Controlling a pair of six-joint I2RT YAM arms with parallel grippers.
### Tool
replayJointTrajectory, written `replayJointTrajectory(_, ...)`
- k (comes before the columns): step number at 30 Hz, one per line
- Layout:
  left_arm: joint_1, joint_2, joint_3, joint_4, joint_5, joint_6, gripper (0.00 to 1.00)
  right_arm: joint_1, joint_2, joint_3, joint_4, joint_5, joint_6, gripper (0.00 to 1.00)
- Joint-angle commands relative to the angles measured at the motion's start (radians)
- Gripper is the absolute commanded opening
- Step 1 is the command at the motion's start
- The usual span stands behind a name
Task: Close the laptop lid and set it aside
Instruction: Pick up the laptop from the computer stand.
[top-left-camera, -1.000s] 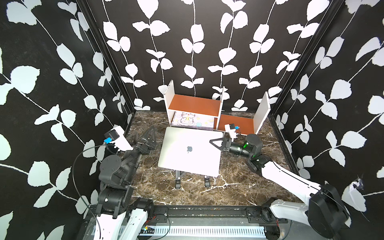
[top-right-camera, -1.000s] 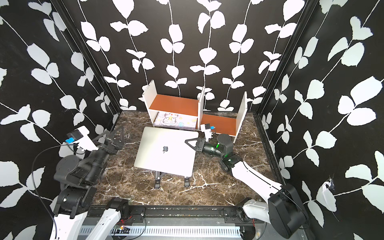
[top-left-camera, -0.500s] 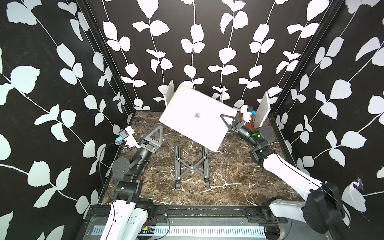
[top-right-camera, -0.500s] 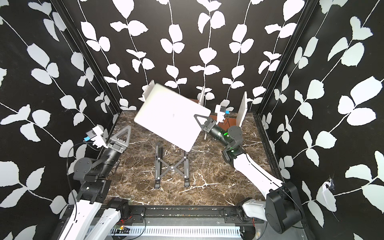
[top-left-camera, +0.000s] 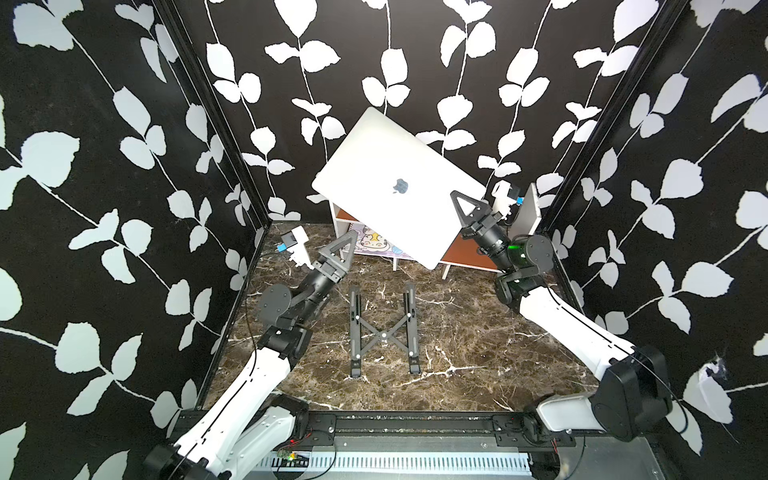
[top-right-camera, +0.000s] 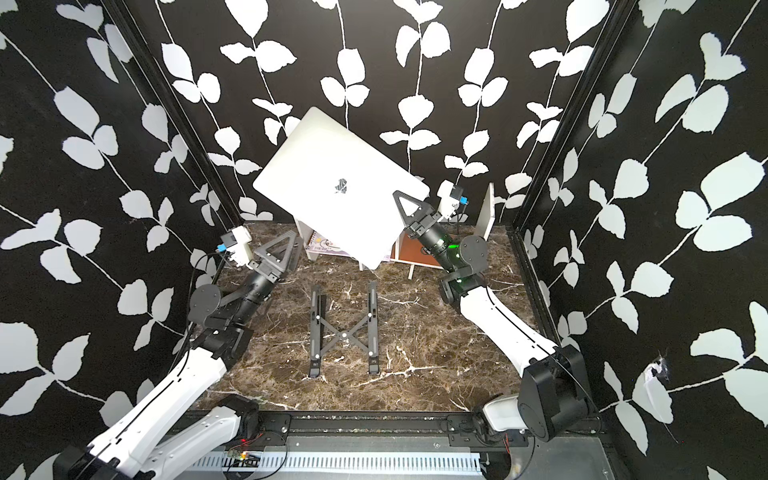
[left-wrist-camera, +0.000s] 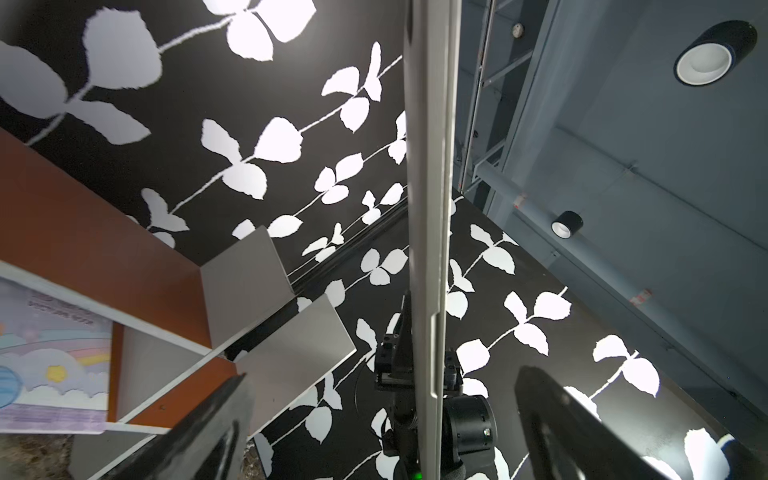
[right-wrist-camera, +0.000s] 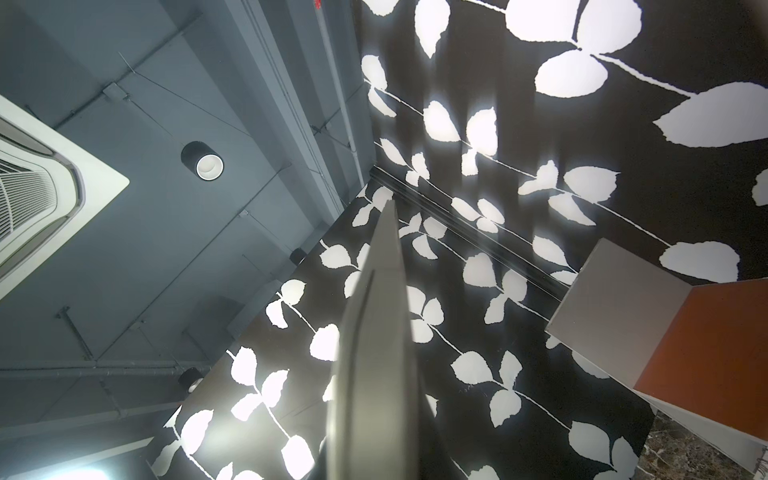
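Black folding stand (top-left-camera: 384, 332) on marble tabletop (top-left-camera: 478, 332), notebook (top-left-camera: 376, 243) in shelf (top-left-camera: 465, 255)

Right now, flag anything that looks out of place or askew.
The closed laptop hangs tilted in mid-air, pinched at one edge by the right gripper alone; the left gripper is open, apart from it.

Right white-and-black robot arm (top-left-camera: 569, 324) stretched up and back; right black triangular-fingered gripper (top-left-camera: 460, 204) pinched on thin silver-white laptop (top-left-camera: 395, 187) edge. Left white-and-black arm (top-left-camera: 249, 382) low, wrist tilted up; left black gripper (top-left-camera: 345, 246) jaws spread wide, empty.
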Motion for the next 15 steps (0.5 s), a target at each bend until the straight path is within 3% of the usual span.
replayJointTrajectory(1,-0.065,0.05,0.07,0.127,-0.069,0.083,0.92,-0.002,-0.049,0.051,0.207,0.057,0.04,0.0)
replayJointTrajectory(7,-0.107,0.119,0.12,0.137,-0.137,0.152,0.82,-0.003,-0.065,0.047,0.193,0.056,0.03,0.0)
replayJointTrajectory(15,-0.126,0.165,0.142,0.19,-0.185,0.157,0.53,-0.002,-0.041,0.057,0.215,0.071,0.042,0.0)
